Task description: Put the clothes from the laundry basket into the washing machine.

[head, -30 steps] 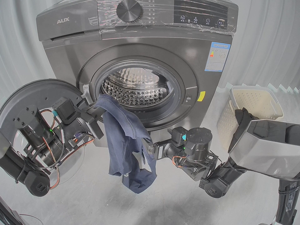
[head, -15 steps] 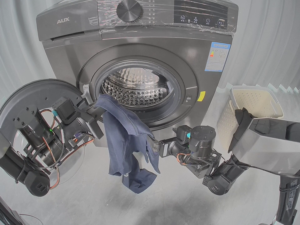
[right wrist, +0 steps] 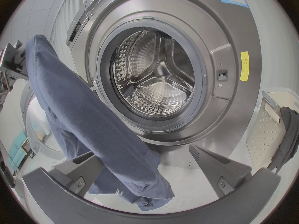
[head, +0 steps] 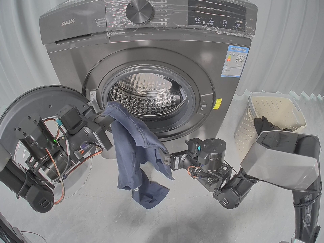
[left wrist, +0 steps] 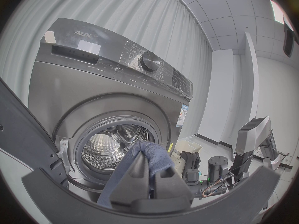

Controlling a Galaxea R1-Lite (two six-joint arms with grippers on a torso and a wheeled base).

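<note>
Swinging slightly at its lower fold, the navy garment hangs centre-left before the washing machine drum, pinched by the left tool. The right tool sits spread against it. The trailing hem may snag outside the opening or slip free.

Matt blue cloth garment; glossy perforated metal drum.

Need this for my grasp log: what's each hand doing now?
Left hand: closed on the blue garment.
Right hand: open, touching the blue garment.
</note>
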